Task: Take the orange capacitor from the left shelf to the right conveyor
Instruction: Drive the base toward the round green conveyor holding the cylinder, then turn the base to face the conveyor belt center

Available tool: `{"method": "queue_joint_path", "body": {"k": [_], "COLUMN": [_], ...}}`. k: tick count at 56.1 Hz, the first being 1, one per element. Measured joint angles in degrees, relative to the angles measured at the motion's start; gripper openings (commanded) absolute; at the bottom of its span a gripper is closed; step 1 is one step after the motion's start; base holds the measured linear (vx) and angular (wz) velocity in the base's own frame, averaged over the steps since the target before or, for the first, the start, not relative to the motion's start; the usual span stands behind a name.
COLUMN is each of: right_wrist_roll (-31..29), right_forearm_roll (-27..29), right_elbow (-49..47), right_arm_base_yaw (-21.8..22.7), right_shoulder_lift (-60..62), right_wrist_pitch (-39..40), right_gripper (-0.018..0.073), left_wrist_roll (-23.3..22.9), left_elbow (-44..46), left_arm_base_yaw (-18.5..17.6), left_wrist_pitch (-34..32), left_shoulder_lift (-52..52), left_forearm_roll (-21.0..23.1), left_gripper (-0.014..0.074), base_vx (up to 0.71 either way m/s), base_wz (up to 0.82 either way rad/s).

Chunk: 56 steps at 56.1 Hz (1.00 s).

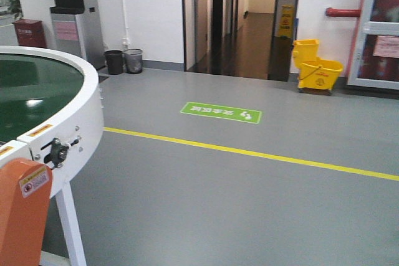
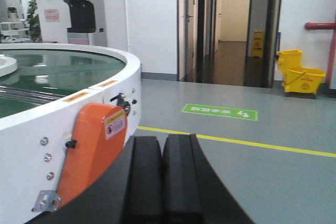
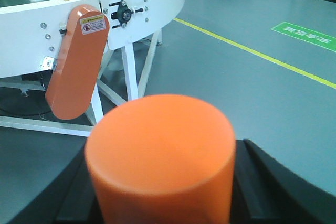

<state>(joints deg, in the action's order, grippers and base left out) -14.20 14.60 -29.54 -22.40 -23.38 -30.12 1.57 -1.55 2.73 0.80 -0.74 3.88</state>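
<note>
The right claw (image 3: 168, 195) is open just as wide as the smooth, round orange capacitor (image 3: 160, 150), which is squeezed between its two black fingers (image 3: 273, 182). The capacitor fills the bottom middle of the right wrist picture, close and blurry, above the grey floor. The left claw (image 2: 162, 182) is closed tight. Its thick black fingers (image 2: 144, 171) touch, with nothing between them.

The big round conveyor (image 3: 31, 45), with a shiny dark green belt and a white metal rim, is at the upper left, apart from the capacitor. A smooth orange cover (image 3: 76, 61) hangs on its rim.

Only the right wrist picture shows the capacitor. The front picture shows a black bin (image 1: 114, 61) and a grey mesh bin (image 1: 133, 60) at the upper left. What is in them is hidden. A yellow plastic mop bucket (image 1: 317, 70) stands at the upper right.
</note>
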Motion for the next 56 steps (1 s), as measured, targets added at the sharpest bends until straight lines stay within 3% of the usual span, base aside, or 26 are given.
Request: {"method": "queue_joint_path", "body": {"k": [56], "right_wrist_roll": [0.0], "right_forearm_roll": [0.0], "right_elbow": [0.0], "right_arm_base_yaw": [0.0], "right_shoulder_lift": [0.0], "right_wrist_pitch": [-0.18], "right_gripper": [0.0368], "left_wrist_roll": [0.0], "left_elbow": [0.0], "left_arm_base_yaw": [0.0], "left_wrist_pitch": [0.0], "left_shoulder_lift": [0.0], "left_forearm_roll": [0.0], "left_gripper": [-0.0006], "base_vx": [0.25], "base_wz": [0.33]}}
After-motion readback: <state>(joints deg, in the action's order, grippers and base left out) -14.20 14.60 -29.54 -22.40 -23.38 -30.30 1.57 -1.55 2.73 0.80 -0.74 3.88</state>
